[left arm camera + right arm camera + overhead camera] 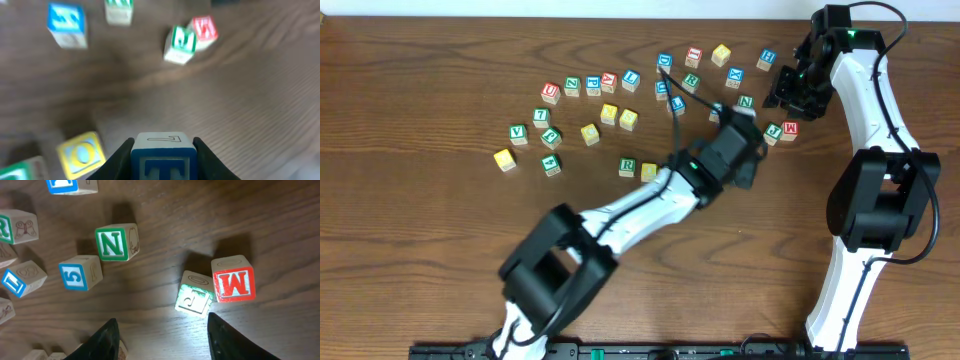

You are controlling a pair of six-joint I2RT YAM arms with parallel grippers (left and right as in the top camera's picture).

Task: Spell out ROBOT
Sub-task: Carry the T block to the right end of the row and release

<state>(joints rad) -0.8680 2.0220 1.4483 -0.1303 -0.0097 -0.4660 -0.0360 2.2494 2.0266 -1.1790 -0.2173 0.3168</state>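
The left gripper (163,150) gripped the blue T cube (163,166) at lower centre; the right gripper (164,337) stood parted, empty.

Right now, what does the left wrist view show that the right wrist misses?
Only left wrist: the left gripper shut on the blue T cube, and a yellow O cube. Only right wrist: the open, empty right gripper; a green N cube and blue 5 cube read clearly. Both: the red M cube touching a green cube; other blurred cubes may match.
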